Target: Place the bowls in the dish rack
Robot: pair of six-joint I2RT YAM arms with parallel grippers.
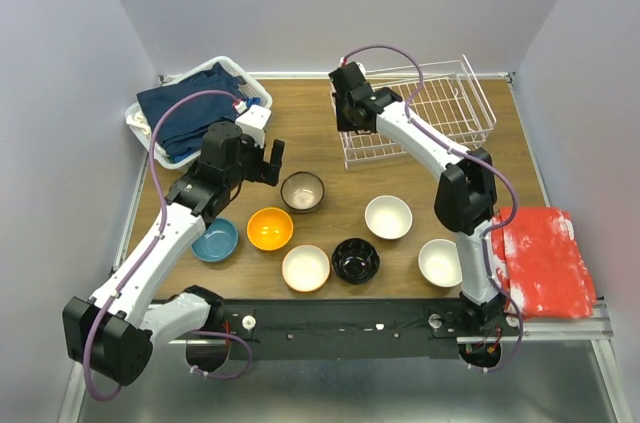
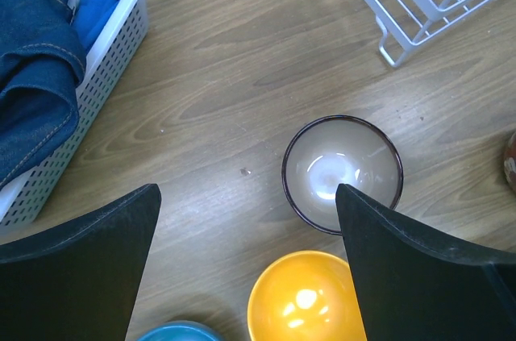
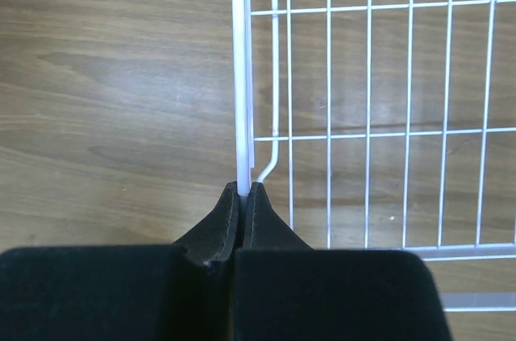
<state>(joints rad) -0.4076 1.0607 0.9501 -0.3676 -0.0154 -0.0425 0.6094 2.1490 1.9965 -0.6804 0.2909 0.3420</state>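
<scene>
The white wire dish rack (image 1: pixel 440 108) stands at the back right of the table with nothing in it. My right gripper (image 3: pixel 243 188) is shut on the rack's left rim wire (image 3: pixel 239 75), at the rack's left side (image 1: pixel 350 118). Seven bowls sit on the table: dark-rimmed (image 1: pixel 302 191), orange (image 1: pixel 270 228), blue (image 1: pixel 215 240), cream (image 1: pixel 306 268), black (image 1: pixel 355 261), and two white (image 1: pixel 388 216) (image 1: pixel 440 262). My left gripper (image 2: pixel 246 188) hangs open above the table, holding nothing, with the dark-rimmed bowl (image 2: pixel 330 164) by its right finger and the orange bowl (image 2: pixel 302 301) below.
A white plastic basket (image 1: pixel 148 128) with dark blue cloth stands at the back left. A red cloth (image 1: pixel 545 263) lies at the table's right edge. Grey walls close in the table on three sides.
</scene>
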